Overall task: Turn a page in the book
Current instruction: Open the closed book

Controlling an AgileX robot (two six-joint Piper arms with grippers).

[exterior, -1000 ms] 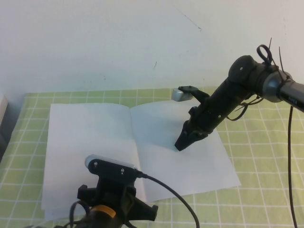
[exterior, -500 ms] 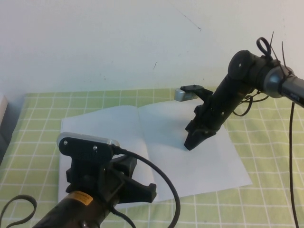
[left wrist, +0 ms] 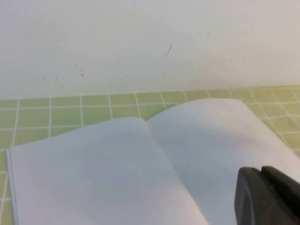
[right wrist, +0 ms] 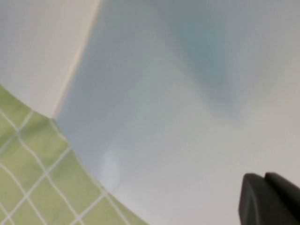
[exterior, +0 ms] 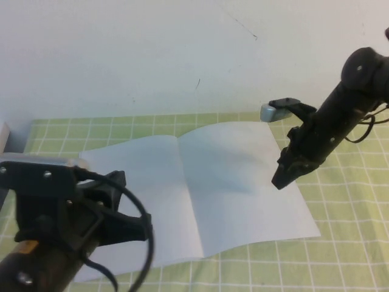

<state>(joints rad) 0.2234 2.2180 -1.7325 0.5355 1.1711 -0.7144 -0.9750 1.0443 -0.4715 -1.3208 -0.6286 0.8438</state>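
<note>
The book (exterior: 152,182) lies open on the green checkered cloth, both pages showing blank white. Its right-hand page (exterior: 243,176) bows up a little beside the spine. My right gripper (exterior: 279,180) is shut on nothing, tip pointing down just above that page's right edge; the right wrist view has its tip (right wrist: 265,178) over white paper. My left arm (exterior: 61,213) fills the near left corner, covering the left page's front corner. In the left wrist view my left gripper (left wrist: 261,172) is shut and empty, raised over the right page (left wrist: 220,136).
The green checkered cloth (exterior: 346,243) covers the table and runs up to a white wall (exterior: 152,55) right behind the book. A pale object (exterior: 3,137) shows at the far left edge. The right arm's silver camera (exterior: 270,112) sticks out over the book's far right corner.
My right gripper moved right, from the middle of the right page to its outer edge. The left arm swung left and up toward the camera. The book shifted slightly right.
</note>
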